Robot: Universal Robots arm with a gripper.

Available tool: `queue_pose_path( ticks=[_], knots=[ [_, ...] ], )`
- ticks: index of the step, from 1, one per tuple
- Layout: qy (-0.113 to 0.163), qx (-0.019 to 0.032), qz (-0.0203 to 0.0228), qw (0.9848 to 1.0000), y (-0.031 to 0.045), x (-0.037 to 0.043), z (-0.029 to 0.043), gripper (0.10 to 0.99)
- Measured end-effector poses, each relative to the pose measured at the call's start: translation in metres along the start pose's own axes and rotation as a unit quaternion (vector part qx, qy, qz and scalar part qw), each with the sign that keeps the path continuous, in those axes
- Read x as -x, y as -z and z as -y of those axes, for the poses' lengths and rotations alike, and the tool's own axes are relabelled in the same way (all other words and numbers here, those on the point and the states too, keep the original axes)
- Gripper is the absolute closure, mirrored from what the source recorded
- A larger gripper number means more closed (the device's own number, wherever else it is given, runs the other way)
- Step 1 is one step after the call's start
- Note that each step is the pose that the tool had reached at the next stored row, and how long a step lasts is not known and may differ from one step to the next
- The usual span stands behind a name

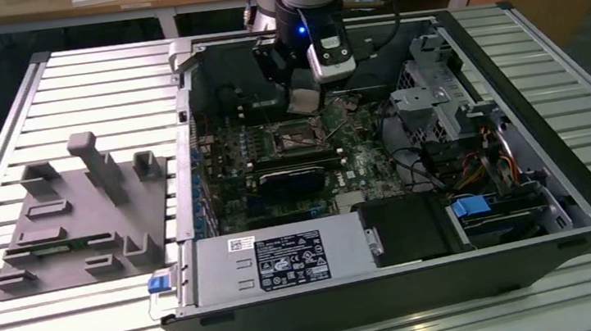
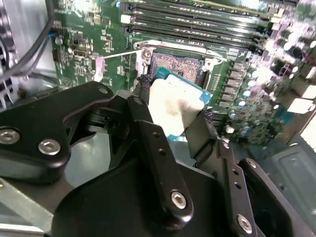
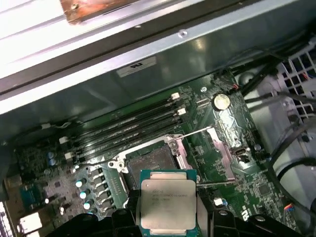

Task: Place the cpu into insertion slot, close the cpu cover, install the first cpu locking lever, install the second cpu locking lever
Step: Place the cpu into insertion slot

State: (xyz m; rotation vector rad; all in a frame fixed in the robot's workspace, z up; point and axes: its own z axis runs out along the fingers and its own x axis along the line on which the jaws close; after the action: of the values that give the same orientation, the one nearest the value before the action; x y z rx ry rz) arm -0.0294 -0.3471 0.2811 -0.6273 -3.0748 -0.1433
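Hanging over the open computer case [image 1: 521, 216] in the exterior view, the gripper [image 1: 305, 103] sits above the motherboard [image 1: 367, 166]. The insertion slot [image 1: 295, 139] lies just below it and a little toward the camera side, so the gap between them looks mostly vertical, with a slight offset toward the case's back wall. In the second wrist view, the gripper [image 2: 175, 112] is clamped on the cpu [image 2: 173, 103], one black finger [image 2: 148, 123] on each of two opposite edges, the pale metal top facing the camera. The insertion slot [image 2: 177, 65] is bare and uncovered just past the chip's leading corner, clear of it and not touched. A silvery plate to one side of the slot, judged to be the cpu cover [image 2: 98, 69] swung back, leaves the opening free. In the first wrist view, the cpu [image 3: 168, 205] is gripped low between the fingertips of the gripper [image 3: 168, 219], and the insertion slot [image 3: 148, 165] lies directly beyond its far edge, between the chip and the memory slots [image 3: 128, 128]. The chip's sides run at a clear angle to the slot's frame. The cpu cover [image 3: 226, 126] stands well aside, so placement appears not yet done: the chip is held above and just short of its seat.
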Motion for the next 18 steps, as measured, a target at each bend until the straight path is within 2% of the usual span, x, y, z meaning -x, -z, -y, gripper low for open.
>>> queue_pose_path(
  ticks=[4,9,13,18],
  knots=[
    [-0.036,0.0007,0.0032,0.9994,-0.0017,0.0000,0.0001,0.553],
    [-0.081,0.0015,0.0072,0.9967,-0.0041,0.0001,0.0004,0.553],
    [-0.117,0.0022,0.0105,0.9931,-0.0065,0.0001,0.0006,0.553],
    [-0.162,0.0030,0.0145,0.9867,-0.0097,0.0002,0.0009,0.553]
  ],
)
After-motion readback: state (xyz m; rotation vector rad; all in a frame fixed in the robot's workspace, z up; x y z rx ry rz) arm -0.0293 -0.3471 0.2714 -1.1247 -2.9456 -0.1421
